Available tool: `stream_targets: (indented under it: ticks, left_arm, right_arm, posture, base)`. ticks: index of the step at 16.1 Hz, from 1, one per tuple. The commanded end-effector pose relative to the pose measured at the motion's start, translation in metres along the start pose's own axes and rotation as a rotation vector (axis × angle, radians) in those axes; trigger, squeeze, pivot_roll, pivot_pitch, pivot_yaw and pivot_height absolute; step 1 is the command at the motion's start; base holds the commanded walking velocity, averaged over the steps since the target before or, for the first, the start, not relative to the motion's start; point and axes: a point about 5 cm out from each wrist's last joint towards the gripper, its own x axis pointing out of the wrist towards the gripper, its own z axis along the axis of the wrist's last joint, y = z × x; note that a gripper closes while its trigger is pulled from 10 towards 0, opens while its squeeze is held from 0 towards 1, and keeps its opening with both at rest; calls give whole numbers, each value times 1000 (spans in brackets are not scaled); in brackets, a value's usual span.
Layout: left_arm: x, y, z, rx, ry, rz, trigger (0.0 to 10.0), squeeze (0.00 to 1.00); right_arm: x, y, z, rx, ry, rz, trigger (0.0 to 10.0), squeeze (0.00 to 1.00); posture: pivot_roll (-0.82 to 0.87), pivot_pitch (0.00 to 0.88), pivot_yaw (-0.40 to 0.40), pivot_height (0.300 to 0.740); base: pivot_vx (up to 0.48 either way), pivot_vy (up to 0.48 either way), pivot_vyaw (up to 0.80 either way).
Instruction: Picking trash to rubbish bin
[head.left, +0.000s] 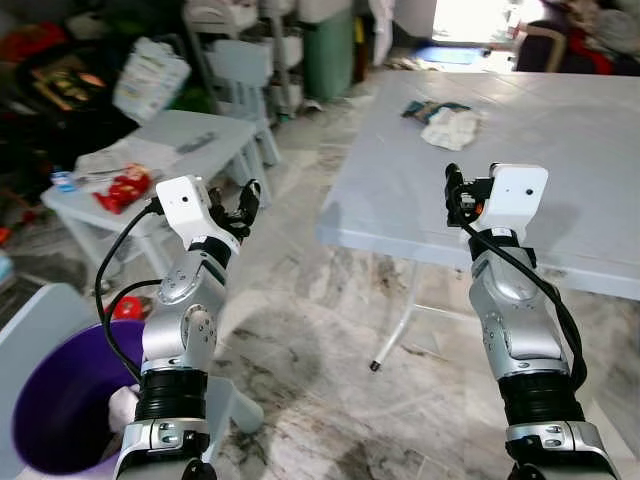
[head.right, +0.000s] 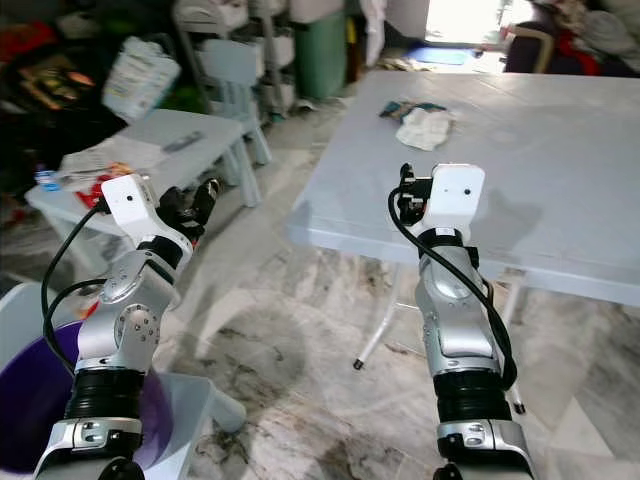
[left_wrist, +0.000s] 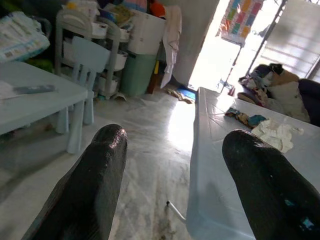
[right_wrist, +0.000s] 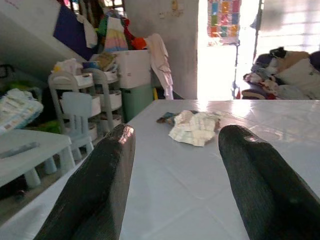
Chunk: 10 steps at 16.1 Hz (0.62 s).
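We see crumpled white paper trash (right_wrist: 195, 128) lying flat, ahead between our right gripper (right_wrist: 175, 165) jaws, long axis crosswise | both arms raised | left gripper (left_wrist: 175, 175) jaws apart, right apart | purple round bin (head.left: 55, 405) below left.

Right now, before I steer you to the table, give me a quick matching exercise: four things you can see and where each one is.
Things:
1. crumpled paper
2. purple bin
3. red packet
4. right gripper

Places:
A. on the small table at the left
B. far side of the big table
C. raised at the big table's near edge, open
D. low at the robot's left

Pairs: 1-B, 2-D, 3-A, 4-C
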Motion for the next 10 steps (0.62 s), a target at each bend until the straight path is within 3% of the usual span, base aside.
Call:
stream_targets:
  ticks: [1,6,10]
  left_arm:
    - [1,0,3,4,-3,4,10000,0]
    - [1,2,2,-11,2,13,10000,0]
    - [0,0,1,-26,7,3,10000,0]
  right_arm:
    - [2,2,6,-13,-16,9,10000,0]
    - [2,-1,7,-23,-17,0,10000,0]
    - [2,-3,9,-34,-28,-1,10000,0]
  posture:
    - [-4,0,75,740]
    - [-6,0,72,740]
    - [-10,0,70,740]
  base:
    - [0,0,-800]
    - [0,0,-800]
    - [0,0,-109]
